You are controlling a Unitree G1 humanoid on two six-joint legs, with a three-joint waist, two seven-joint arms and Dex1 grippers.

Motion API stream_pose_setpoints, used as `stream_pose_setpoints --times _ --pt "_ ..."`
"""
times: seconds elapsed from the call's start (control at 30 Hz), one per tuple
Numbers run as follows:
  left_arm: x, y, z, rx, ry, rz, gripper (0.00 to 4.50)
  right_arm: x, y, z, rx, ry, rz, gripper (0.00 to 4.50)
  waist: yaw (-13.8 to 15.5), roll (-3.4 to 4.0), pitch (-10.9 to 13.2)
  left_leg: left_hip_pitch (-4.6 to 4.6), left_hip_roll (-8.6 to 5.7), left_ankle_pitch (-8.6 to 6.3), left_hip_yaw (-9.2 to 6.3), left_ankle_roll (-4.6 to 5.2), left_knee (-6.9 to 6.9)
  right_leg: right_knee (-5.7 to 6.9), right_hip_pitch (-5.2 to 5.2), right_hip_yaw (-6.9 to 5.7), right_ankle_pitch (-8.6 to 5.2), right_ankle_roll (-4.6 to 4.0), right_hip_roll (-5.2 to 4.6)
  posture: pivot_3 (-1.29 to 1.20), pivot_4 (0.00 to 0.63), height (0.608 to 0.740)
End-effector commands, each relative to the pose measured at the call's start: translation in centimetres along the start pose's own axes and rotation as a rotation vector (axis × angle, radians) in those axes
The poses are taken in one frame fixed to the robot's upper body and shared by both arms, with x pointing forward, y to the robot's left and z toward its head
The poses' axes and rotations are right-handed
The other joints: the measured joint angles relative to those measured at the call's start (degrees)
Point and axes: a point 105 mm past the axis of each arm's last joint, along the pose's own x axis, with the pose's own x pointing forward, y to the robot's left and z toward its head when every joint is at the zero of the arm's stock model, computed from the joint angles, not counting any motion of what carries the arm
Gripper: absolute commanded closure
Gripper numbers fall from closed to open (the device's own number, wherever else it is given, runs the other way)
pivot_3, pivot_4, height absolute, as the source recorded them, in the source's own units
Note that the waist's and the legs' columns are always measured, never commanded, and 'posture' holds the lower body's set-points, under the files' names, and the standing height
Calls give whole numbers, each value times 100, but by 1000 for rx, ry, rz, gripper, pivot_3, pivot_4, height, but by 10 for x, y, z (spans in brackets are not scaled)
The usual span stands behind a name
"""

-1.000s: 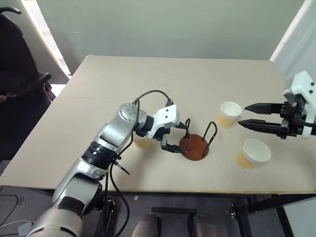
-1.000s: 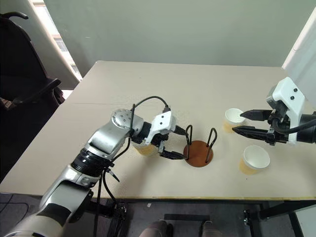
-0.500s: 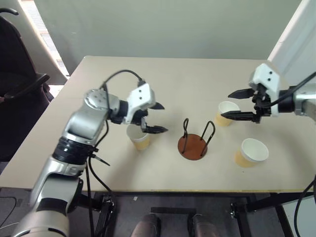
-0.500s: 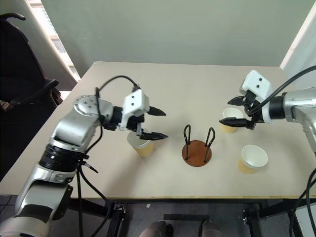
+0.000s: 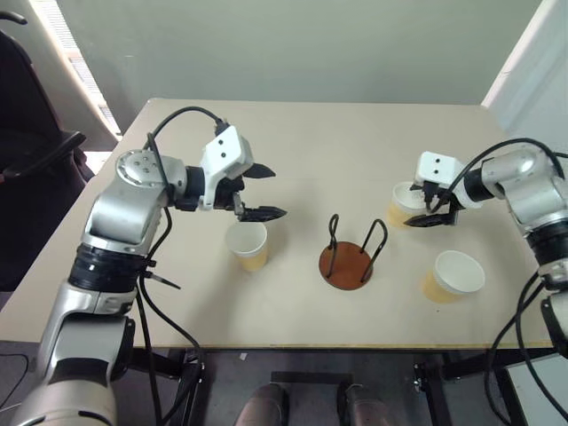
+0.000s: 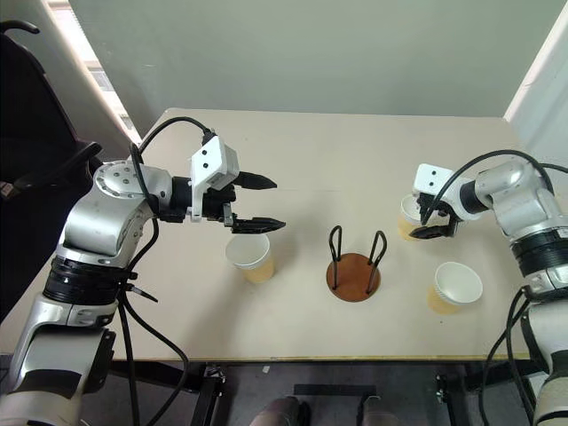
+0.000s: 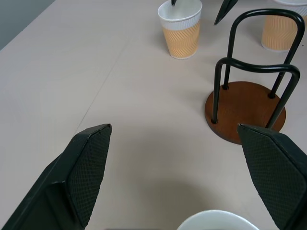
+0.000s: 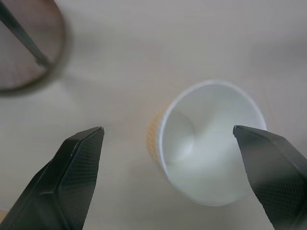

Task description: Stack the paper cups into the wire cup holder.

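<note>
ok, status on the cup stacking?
Left end effector open, above left cup. Right end effector open at far right cup. Wire cup holder empty; third cup untouched. Nothing in the way.

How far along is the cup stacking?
Done: nothing; the wire cup holder holds no cup. In hand: open right gripper straddles the far right cup, no grip. Left: that cup, the near right cup and the left cup under the open left gripper.

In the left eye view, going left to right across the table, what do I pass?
Left gripper → left paper cup → wire cup holder → far right paper cup, right gripper at it → near right paper cup.
</note>
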Motion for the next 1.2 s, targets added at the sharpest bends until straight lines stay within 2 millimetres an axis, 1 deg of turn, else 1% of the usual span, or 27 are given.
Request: stream_pose_setpoints --times 0.03,0.13,0.27,0.3,0.33,0.4,0.47,0.53,0.6,0.7,0.77,0.83,0.93,1.0,1.1,1.2 --pt "-5 1 11 41 -27 23 0 -2 -7 3 -48 16 -6 595 1 0 0 0 0 -1 0 -1 0 1 0 0 0 0 0 0 150 740" --pt "-5 0 11 43 -25 20 0 1 -4 8 -53 -2 21 1634 3 0 0 -1 0 -3 -1 -5 -1 0 -1 -1 0 -1 0 0 150 740" --pt "-4 -2 8 46 -19 11 0 -1 -1 12 -63 -24 42 3075 3 0 0 0 0 -9 -1 -13 -1 1 -1 -1 -1 -3 0 0 150 740" --pt "-4 -2 8 45 -20 8 0 -3 0 14 -63 -32 50 3530 3 0 0 -1 0 -10 -2 -15 -1 0 -1 -2 -1 -4 0 0 150 740" --pt "-3 -2 8 46 -20 6 0 -4 1 16 -62 -44 56 3770 3 0 0 0 0 -10 -2 -16 -1 0 0 -2 -1 -4 0 0 150 740" --pt "-3 -3 8 47 -21 1 0 -13 3 21 -81 -61 63 4471 2 0 0 0 0 -12 -2 -18 -1 1 -1 -2 -2 -5 0 0 150 740" --pt "-3 -3 8 51 -19 -3 0 -20 4 26 -93 -74 63 4471 6 0 0 -1 0 -12 -4 -19 -1 1 0 -3 -3 -7 0 0 150 740" --pt "-3 -5 6 59 -11 -22 0 -39 6 38 -132 -97 60 4471 7 0 0 -1 0 -13 -4 -21 -1 0 1 -4 -3 -8 1 0 150 740" --pt "-5 -8 5 67 -8 -47 0 -65 10 58 -187 -140 60 4471 7 1 1 -6 0 -13 -4 -21 -1 -1 -2 -4 -4 -9 1 0 150 740" --pt "-5 -10 6 72 -15 -75 0 -94 23 91 -268 -209 73 4471 -3 1 1 -13 2 -14 -5 -24 -2 -1 -8 -5 -7 -13 4 0 150 740" --pt "-4 -13 6 76 -12 -96 0 -110 38 116 -329 -266 97 4471 -23 1 1 -14 3 -13 -5 -27 -3 0 -10 -5 -10 -19 5 0 150 740" --pt "-4 -13 5 78 -9 -103 0 -119 56 137 -382 -314 138 4471 -40 1 0 -13 8 -11 -6 -31 -4 1 -12 -6 -17 -30 10 0 150 740" --pt "-1 -13 6 79 -13 -109 0 -121 78 152 -435 -344 197 4471 -48 0 0 -11 13 -9 -9 -33 -2 2 -8 -10 -45 -78 13 0 150 740" --pt "1 -13 7 81 -17 -116 0 -115 87 159 -451 -351 224 4471 -47 0 0 -11 12 -8 -10 -32 2 2 -6 -10 -46 -80 11 0 150 740" --pt "3 -13 7 85 -19 -117 0 -103 92 158 -448 -339 248 4471 -48 0 0 -10 11 -5 -10 -29 8 6 -6 -9 -42 -82 11 0 150 740" --pt "3 -12 7 86 -19 -116 0 -94 91 156 -443 -323 253 4471 -45 0 0 -10 11 1 -11 -25 7 6 -6 -10 -36 -85 10 0 150 740"
